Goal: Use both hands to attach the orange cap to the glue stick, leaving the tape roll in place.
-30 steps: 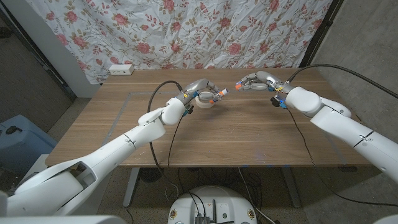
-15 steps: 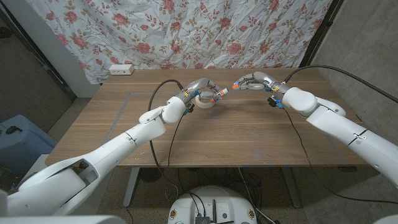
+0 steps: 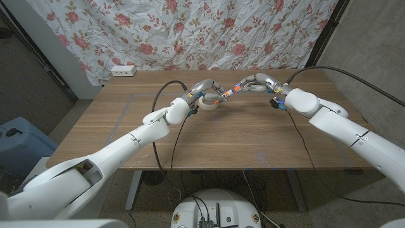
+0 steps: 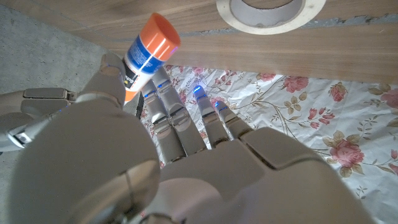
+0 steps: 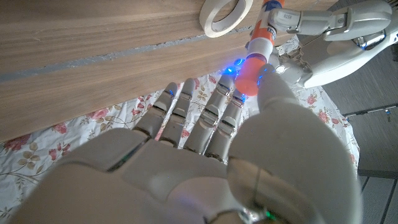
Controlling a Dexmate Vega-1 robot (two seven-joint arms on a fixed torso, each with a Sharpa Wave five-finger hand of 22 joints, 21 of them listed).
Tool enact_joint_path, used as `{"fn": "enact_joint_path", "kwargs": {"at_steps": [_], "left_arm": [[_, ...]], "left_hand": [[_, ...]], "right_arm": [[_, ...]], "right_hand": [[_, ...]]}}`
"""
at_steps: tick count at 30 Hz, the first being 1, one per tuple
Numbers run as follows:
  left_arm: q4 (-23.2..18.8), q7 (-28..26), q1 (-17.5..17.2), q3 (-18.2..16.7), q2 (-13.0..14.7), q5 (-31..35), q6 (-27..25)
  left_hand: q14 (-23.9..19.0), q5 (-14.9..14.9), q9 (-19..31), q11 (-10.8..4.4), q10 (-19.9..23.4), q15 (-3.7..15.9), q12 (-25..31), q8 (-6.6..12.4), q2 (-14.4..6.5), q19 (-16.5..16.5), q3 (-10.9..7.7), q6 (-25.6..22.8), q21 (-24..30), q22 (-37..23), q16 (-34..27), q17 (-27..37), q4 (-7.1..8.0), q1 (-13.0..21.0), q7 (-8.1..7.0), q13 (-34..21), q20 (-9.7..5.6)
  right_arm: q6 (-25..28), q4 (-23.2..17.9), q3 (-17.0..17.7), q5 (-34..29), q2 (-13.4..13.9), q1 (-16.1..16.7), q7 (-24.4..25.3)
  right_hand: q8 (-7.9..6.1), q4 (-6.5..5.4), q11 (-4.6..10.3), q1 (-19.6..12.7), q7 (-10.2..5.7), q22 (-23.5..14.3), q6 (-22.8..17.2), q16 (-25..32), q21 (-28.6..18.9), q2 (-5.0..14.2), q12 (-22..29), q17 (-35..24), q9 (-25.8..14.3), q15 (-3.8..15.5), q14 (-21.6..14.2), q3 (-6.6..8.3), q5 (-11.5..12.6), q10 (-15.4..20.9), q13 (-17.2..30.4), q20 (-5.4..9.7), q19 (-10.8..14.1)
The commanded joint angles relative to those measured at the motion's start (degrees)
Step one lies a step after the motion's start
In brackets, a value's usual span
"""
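My left hand [image 3: 201, 90] pinches a white and blue glue stick [image 3: 223, 97] with an orange base, held well above the table. Its tip points toward my right hand [image 3: 256, 82]. That hand pinches the orange cap [image 3: 232, 92], which meets the stick's tip end to end. How far the cap sits on it is hidden. The white tape roll [image 3: 209, 102] lies flat on the table under the left hand. In the left wrist view the glue stick [image 4: 146, 56] slants beside the tape roll [image 4: 267, 15]. The right wrist view has the cap [image 5: 250, 74] lined up with the stick [image 5: 264, 34].
A white power strip [image 3: 123, 70] lies at the wooden table's [image 3: 240, 139] back left corner. Black cables loop from both wrists over the table. A floral curtain hangs behind, and a blue bin [image 3: 16, 142] stands on the floor at the left.
The two hands have closed in on each other. Cap and stick were apart a second ago and now touch, just right of the tape roll, which has not moved.
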State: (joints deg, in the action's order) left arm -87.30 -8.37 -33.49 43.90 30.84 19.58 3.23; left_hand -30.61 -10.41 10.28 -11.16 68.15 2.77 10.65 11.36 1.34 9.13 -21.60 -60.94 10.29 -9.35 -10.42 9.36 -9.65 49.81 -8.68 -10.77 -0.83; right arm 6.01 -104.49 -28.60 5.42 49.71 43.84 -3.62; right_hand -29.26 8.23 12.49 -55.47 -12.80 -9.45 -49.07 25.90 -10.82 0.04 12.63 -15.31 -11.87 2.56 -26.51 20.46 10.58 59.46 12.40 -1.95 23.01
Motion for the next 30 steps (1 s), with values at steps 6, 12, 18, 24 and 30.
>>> {"fn": "enact_joint_path", "kwargs": {"at_steps": [6, 12, 18, 24, 30], "left_arm": [[1.7, 0.1, 0.8, 0.6, -0.7, -0.1, 1.3], [1.5, 0.0, 0.7, 0.6, -0.6, 0.0, 1.2], [0.8, 0.1, 0.3, 0.4, -0.3, 0.1, 0.7], [0.0, 0.1, -0.2, 0.2, 0.0, 0.0, 0.3], [-0.4, -0.1, -0.5, 0.1, 0.2, 0.1, 0.2]], "left_hand": [[0.3, -0.2, 0.6, -1.63, 1.5, 6.31, 0.4, 0.48, -1.2, 0.4, -0.30, -7.3, 0.3, -0.2, 0.1, 0.1, 0.29, 0.8, 0.31, -0.3, -0.13], [0.3, -0.2, 0.6, -1.63, 1.5, 6.29, 0.4, 0.47, -1.3, 0.4, -0.28, -7.3, 0.3, -0.2, 0.1, 0.1, 0.31, 0.8, 0.20, -0.3, -0.13], [0.3, -0.2, 0.6, -1.64, 1.5, 6.29, 0.4, 0.48, -1.3, 0.4, -0.27, -7.3, 0.3, -0.2, 0.1, 0.1, 0.32, 0.7, 0.08, -0.3, -0.14], [0.3, -0.2, 0.6, -1.63, 1.5, 6.31, 0.4, 0.47, -1.3, 0.4, -0.27, -7.3, 0.3, -0.2, 0.1, 0.1, 0.31, 0.7, 0.24, -0.3, -0.19], [0.3, -0.2, 0.6, -1.63, 1.5, 6.30, 0.4, 0.48, -1.3, 0.4, -0.27, -7.3, 0.3, -0.2, 0.1, 0.1, 0.29, 0.7, 0.29, -0.3, -0.24]], "right_arm": [[0.5, 0.2, -1.4, -0.8, -1.2, -1.4, -0.3], [0.4, 0.6, -1.8, -1.2, -1.6, -1.7, -0.2], [0.0, 1.2, -2.1, -1.3, -1.8, -2.0, -0.6], [0.2, 1.2, -1.8, -1.4, -1.4, -2.0, -0.5], [0.4, 1.1, -1.6, -1.2, -1.1, -1.9, -0.7]], "right_hand": [[-0.25, 0.13, 0.10, 0.3, -0.04, -0.2, 0.5, 0.2, 0.1, 0.43, -0.4, -0.2, 0.0, 7.06, 0.4, -0.28, -0.1, -0.2, 0.2, -0.35, 0.1], [-0.14, 0.16, 0.11, 0.3, -0.04, -0.2, 0.6, 0.2, 0.0, 0.47, -0.4, -0.2, 0.0, 7.04, 0.5, -0.36, -0.1, -0.2, 0.3, -0.42, 0.2], [-0.06, 0.21, 0.12, 0.2, -0.04, -0.2, 0.6, 0.2, 0.0, 0.51, -0.4, -0.2, 0.0, 7.05, 0.5, -0.42, -0.1, -0.3, 0.3, -0.45, 0.2], [0.02, 0.26, 0.12, 0.2, -0.04, -0.2, 0.7, 0.2, 0.0, 0.55, -0.4, -0.2, 0.0, 7.07, 0.6, -0.48, -0.1, -0.3, 0.3, -0.43, 0.2], [0.14, 0.30, 0.12, 0.1, -0.03, -0.2, 0.8, 0.3, 0.0, 0.70, -0.4, -0.3, 0.1, 7.11, 0.7, -0.53, -0.1, -0.4, 0.4, -0.47, 0.2]]}}
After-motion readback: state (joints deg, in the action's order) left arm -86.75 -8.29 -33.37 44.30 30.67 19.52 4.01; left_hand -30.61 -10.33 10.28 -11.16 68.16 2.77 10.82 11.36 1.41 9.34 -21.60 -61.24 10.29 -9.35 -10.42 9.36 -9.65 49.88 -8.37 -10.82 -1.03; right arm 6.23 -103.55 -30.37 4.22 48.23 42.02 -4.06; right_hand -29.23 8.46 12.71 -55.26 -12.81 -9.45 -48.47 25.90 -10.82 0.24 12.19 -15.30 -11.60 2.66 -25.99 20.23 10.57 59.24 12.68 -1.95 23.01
